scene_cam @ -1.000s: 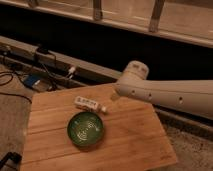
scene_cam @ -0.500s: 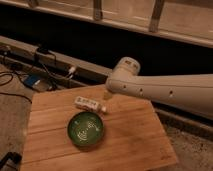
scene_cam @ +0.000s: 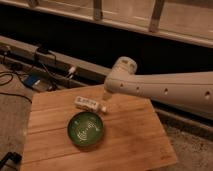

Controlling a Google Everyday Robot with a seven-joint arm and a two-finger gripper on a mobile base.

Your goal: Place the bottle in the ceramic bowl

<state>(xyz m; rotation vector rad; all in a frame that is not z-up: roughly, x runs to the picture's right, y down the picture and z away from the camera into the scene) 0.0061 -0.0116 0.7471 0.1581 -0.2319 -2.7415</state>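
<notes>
Wooden slats are seen to make up the table (scene_cam: 135, 145) that fills the lower middle of the frame. On it, left of centre, the ceramic bowl (scene_cam: 86, 129) is set upright, dark green and glossy; only its pale concentric rings are shown inside it. The bottle (scene_cam: 90, 104) is laid on its side on the wood just above the bowl in the frame, close to the rim but outside it, with the label turned up and the small white cap pointed to the right. A white arm (scene_cam: 165, 90) is stretched in from the right edge and bent downward at a rounded joint near the centre. The gripper (scene_cam: 106, 95) is hung below that joint, just above the capped end of the bottle. It appears to be near the cap rather than on it, though contact cannot be judged, and whether it is spread or closed cannot be told. Dark cables (scene_cam: 20, 80) are strewn over the floor at the left.
</notes>
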